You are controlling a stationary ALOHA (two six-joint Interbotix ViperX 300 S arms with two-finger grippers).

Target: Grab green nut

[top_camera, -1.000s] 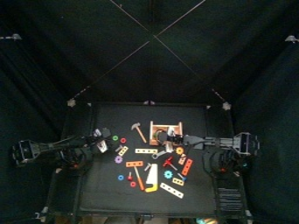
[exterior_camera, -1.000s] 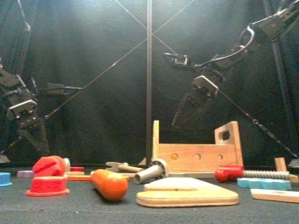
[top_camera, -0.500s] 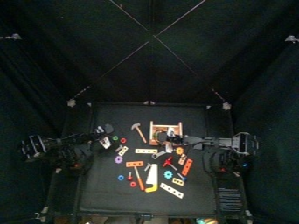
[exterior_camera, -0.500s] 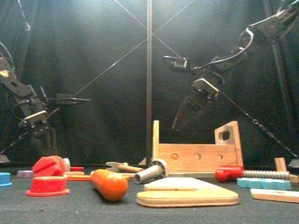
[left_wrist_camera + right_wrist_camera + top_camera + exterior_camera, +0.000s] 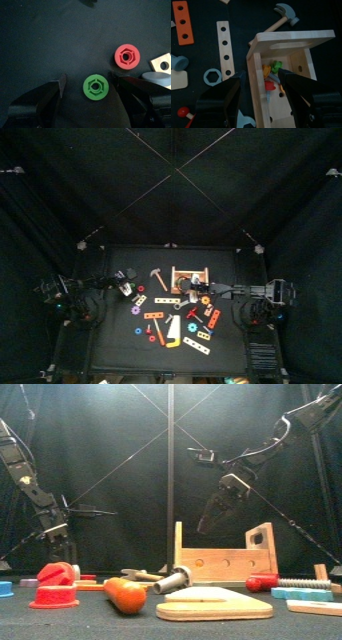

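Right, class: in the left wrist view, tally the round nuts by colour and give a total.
green nut: 1
red nut: 1
Total: 2

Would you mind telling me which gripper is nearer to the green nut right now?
Left. The left gripper hangs open directly over the green nut, jaws on either side. The right gripper hovers over the wooden box, away from it.

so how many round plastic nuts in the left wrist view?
2: a green round plastic nut between the open left gripper's jaws, and a red one beyond it. More may lie out of frame.
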